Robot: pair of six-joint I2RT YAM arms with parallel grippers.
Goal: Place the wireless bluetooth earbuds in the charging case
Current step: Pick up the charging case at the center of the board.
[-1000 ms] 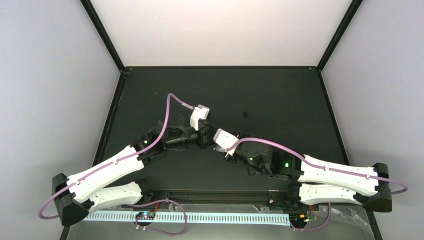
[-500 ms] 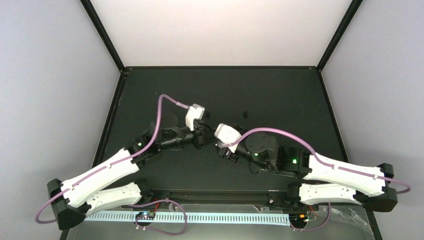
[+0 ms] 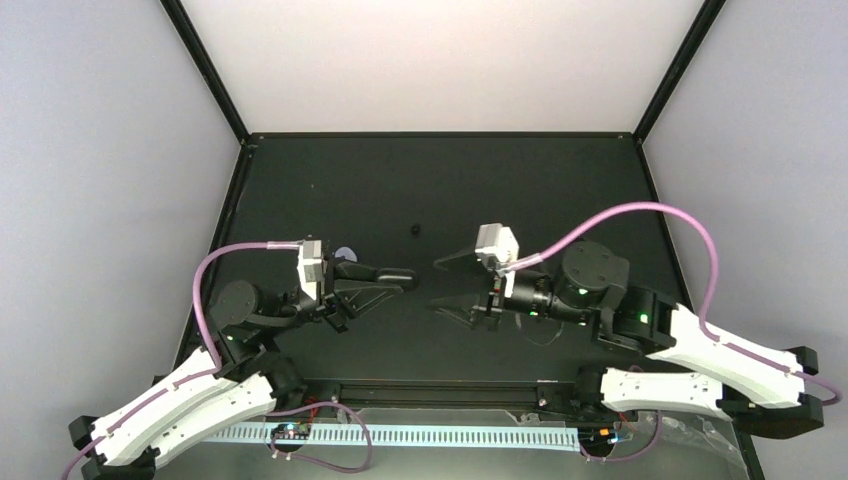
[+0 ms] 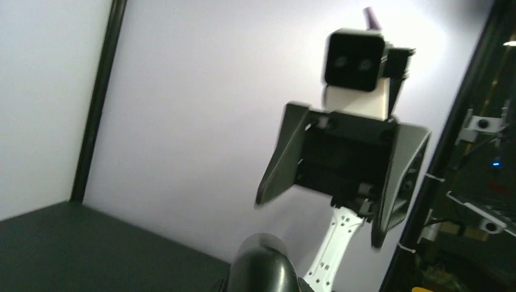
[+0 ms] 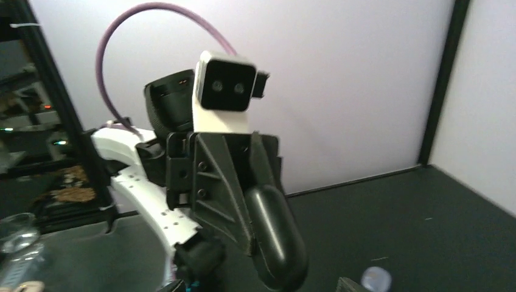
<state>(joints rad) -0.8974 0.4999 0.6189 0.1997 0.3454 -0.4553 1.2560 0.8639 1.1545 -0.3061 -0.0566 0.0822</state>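
My left gripper (image 3: 388, 279) is shut on the charging case (image 3: 402, 273), a glossy black pebble with its lid down, held above the table. The right wrist view shows the case (image 5: 275, 243) sticking out past the left fingers (image 5: 213, 182). Only its rounded end (image 4: 264, 274) shows in the left wrist view. My right gripper (image 3: 435, 284) faces it from the right, open and empty, a short gap away; the left wrist view sees those jaws (image 4: 319, 219) spread wide. One black earbud (image 3: 415, 230) lies on the mat behind the gap. A pale lilac disc (image 3: 345, 254) (image 5: 375, 278) lies behind the left gripper.
The black mat (image 3: 560, 190) is fenced by white walls and black corner posts (image 3: 205, 70). A rail (image 3: 440, 385) and wiring run along the near edge between the arm bases. Purple cables loop above both wrists.
The two grippers, close together mid-table a second ago, have drawn apart. The left one swung back left with the case. The right one pulled right and opened its jaws.
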